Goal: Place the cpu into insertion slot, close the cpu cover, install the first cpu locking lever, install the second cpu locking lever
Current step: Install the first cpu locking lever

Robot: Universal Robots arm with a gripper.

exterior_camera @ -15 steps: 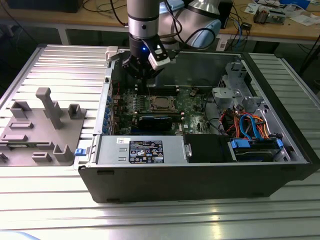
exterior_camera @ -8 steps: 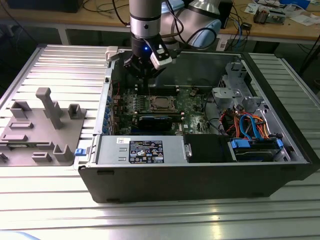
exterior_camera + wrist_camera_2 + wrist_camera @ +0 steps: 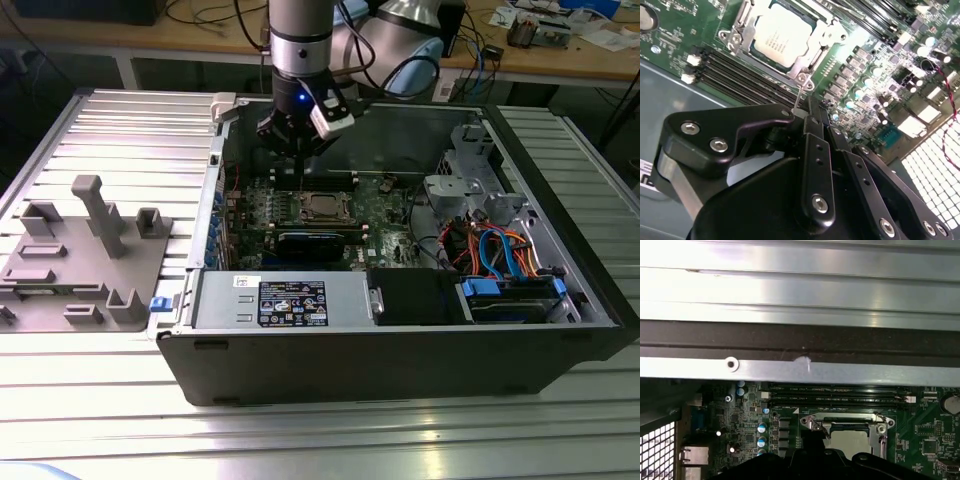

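Just off the cover (image 3: 816, 44), I'm seeing my gripper (image 3: 802, 114) shut beside a thin lever (image 3: 798, 97), cpu (image 3: 782, 32) sitting beneath.

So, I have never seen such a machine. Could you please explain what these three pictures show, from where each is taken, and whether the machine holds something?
The machine is a robot arm ending in a gripper, a two-fingered clamp. The exterior view comes from a camera off the arm: the arm reaches down into an open computer case lying on a ribbed metal table, with a grey plastic holder at the exterior view's left. Both wrist views come from cameras riding on the arm, looking at the green motherboard. There the cpu already sits in place, with the cpu cover down around it. The gripper appears shut on nothing, next to a thin locking lever rising beside the cpu cover's corner.
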